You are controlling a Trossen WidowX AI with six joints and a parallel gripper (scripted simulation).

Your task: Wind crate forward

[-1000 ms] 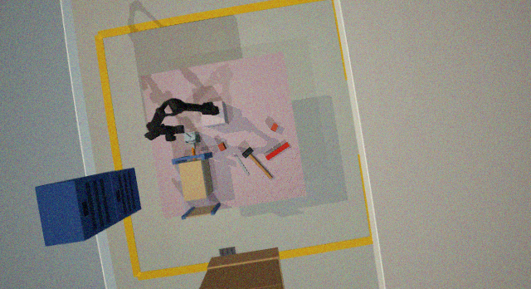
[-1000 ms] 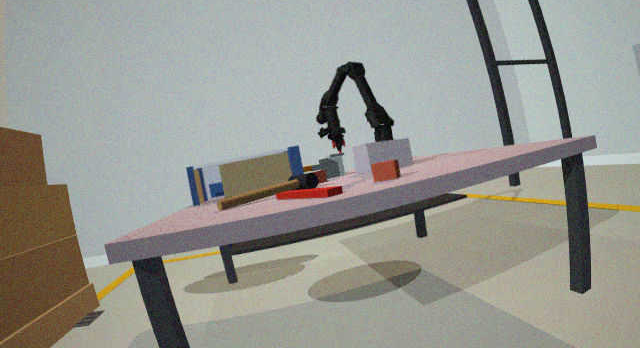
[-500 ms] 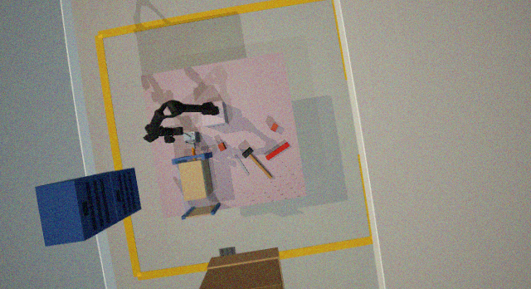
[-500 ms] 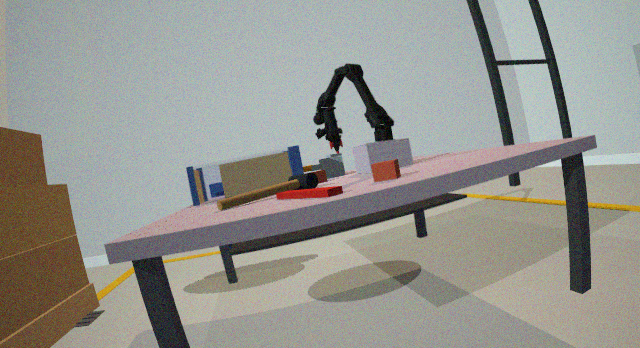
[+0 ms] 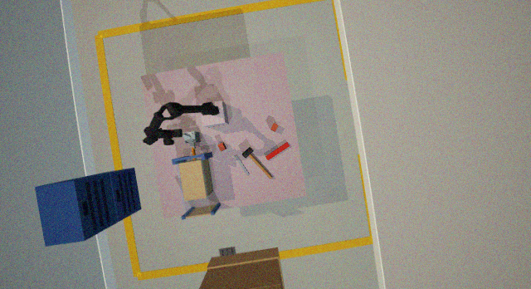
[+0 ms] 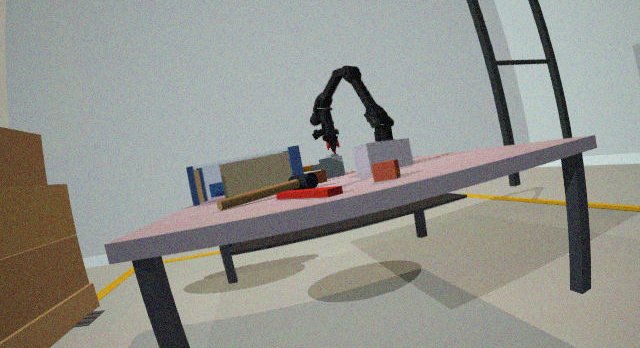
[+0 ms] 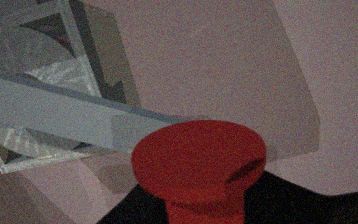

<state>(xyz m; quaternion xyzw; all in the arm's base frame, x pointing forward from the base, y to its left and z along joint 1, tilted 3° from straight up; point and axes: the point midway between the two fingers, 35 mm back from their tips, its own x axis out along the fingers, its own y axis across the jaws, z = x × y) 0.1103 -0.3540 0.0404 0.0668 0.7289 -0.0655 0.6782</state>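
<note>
My gripper (image 6: 332,146) (image 5: 181,133) is shut on the red knob (image 7: 198,157) of the winch handle. The handle's flat grey arm (image 7: 65,111) runs from the knob across the top of the grey winch (image 5: 191,138) (image 6: 332,166); the key end and hole cannot be made out. An orange strap (image 5: 192,150) leads from the winch into the cubby. The tan crate (image 5: 193,179) (image 6: 255,174) looks flat behind the blue frame (image 5: 178,160) (image 6: 296,161) at the mouth. Its front looks close to this frame; whether they touch cannot be told.
A hammer (image 5: 261,165) (image 6: 260,194), a red bar (image 5: 277,151) (image 6: 310,192) and a thin grey rod (image 5: 242,165) lie beside the cubby. An orange block (image 5: 221,146) is near the winch, another (image 5: 274,126) (image 6: 386,170) farther off. The arm's pale base block (image 6: 385,155) stands nearby.
</note>
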